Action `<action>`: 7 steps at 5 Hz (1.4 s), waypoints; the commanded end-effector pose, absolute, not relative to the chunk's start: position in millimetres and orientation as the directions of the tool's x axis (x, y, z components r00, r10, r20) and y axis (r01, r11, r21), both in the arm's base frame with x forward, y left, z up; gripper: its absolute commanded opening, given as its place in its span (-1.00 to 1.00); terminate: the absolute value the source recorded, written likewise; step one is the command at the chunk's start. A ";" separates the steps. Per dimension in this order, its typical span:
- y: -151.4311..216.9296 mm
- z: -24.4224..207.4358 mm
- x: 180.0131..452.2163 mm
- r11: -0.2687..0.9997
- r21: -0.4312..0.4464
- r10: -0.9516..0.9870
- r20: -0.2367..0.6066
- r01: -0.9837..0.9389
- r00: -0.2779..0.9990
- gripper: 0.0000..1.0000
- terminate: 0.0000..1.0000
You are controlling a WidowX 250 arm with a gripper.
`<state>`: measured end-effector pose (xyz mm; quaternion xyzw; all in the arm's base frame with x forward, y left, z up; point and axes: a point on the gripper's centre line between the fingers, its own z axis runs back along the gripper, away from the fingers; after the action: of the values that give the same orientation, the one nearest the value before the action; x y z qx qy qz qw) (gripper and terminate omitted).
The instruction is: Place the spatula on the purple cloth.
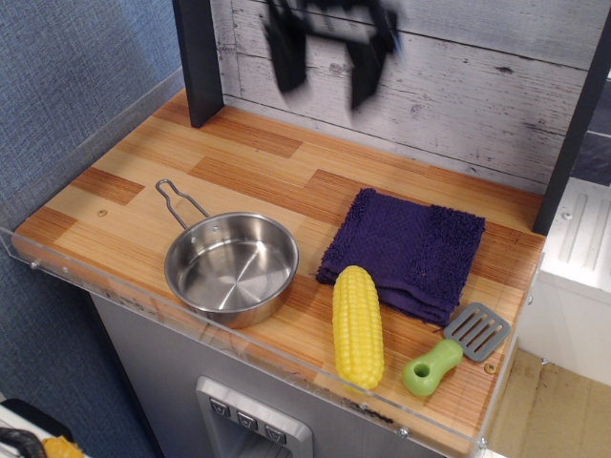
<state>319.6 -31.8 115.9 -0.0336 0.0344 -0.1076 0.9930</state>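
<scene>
The gripper point(326, 57) hangs blurred and spread wide, holding nothing, well behind the purple cloth point(406, 250). The spatula point(458, 349) lies just beside the cloth's front-right corner. It looks light, rigid and plastic; the chunky green handle seems the best grip.

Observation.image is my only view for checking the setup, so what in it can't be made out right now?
- Gripper: motion-blurred, its top cut off by the upper edge; the fingers look parted.
- Purple cloth: part of the front edge hidden behind the corn cob.
- Tabletop: front edge seen only through the clear plastic guard.
- Spatula: fully visible beside the cloth.
</scene>
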 end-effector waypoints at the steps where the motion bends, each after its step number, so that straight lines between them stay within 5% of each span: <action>1: -67.6 113.9 286.7 0.942 -0.035 -0.329 0.089 0.333 0.940 1.00 -1.00; 3: -64.1 100.5 273.2 0.954 0.025 -0.298 0.132 0.298 0.945 1.00 -1.00; 5: -85.9 63.9 263.9 0.979 0.084 -0.196 0.102 0.188 0.975 1.00 -1.00; 7: -117.5 36.2 260.9 0.954 -0.034 -0.295 0.072 0.298 0.953 1.00 -1.00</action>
<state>256.4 -115.9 28.4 -0.0220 -0.0160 -0.1514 0.9881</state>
